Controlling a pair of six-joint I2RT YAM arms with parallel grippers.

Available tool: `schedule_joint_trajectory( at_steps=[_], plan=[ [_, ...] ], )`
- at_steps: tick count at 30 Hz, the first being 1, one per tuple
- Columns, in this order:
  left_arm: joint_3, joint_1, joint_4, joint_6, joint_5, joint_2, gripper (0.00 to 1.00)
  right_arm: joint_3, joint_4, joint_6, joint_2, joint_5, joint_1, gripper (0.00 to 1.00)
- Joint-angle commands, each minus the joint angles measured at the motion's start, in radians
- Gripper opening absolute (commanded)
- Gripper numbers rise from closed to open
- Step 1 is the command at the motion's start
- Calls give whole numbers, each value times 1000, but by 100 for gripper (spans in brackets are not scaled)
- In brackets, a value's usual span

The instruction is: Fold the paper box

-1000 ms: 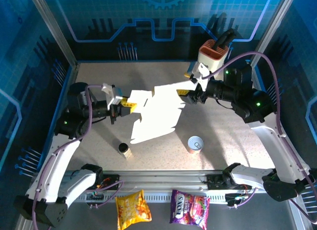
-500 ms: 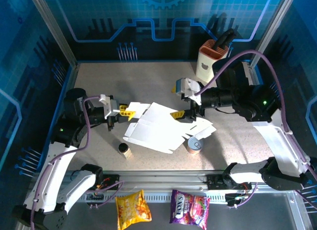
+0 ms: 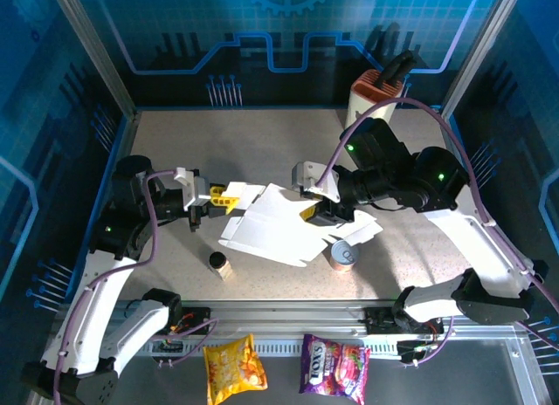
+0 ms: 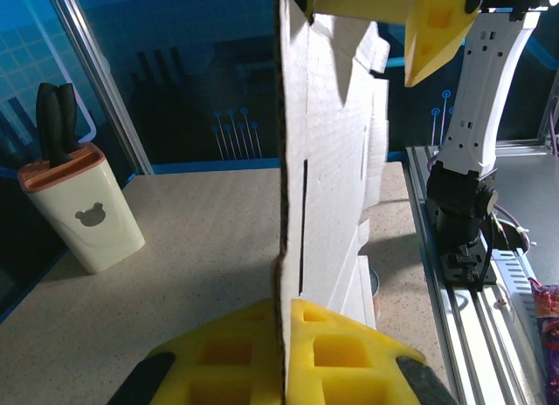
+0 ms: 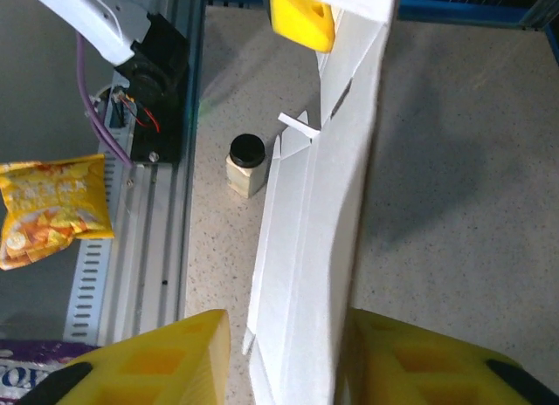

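Observation:
The paper box (image 3: pixel 272 229) is an unfolded white sheet with flaps, held high over the middle of the table. My left gripper (image 3: pixel 224 195) is shut on its left flap; in the left wrist view the yellow pads (image 4: pixel 345 353) pinch the cardboard edge (image 4: pixel 327 161) at the left gripper (image 4: pixel 286 311). My right gripper (image 3: pixel 316 211) is at the box's right side. In the right wrist view the right gripper (image 5: pixel 284 339) stands open around the white sheet (image 5: pixel 323 204), the right finger against it and the left finger (image 5: pixel 166 357) apart from it.
A tin can (image 3: pixel 345 253) stands just right of the box's near corner. A small black-lidded jar (image 3: pixel 218 262) sits near the front left. The cream knife block (image 3: pixel 376 92) stands at the back right. Two snack bags (image 3: pixel 234 367) lie beyond the front rail.
The box has stayed high over the table. The right arm swung from beside the knife block toward the centre, and its jaws now straddle the sheet.

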Motion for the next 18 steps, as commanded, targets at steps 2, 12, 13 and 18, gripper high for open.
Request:
schedule_joint_trajectory(
  at_steps=[2, 12, 13, 18],
  plan=[
    [-1, -9, 16, 42, 42, -13, 0, 37, -47, 13, 2, 12, 14, 32],
    [-10, -9, 32, 45, 37, -13, 0, 69, -94, 38, 20, 4, 14, 13],
    [-9, -9, 34, 45, 38, -11, 0, 69, -97, 38, 22, 3, 15, 12],
    [-9, -9, 35, 43, 39, -12, 0, 79, -95, 47, 28, 3, 14, 12]
  ],
)
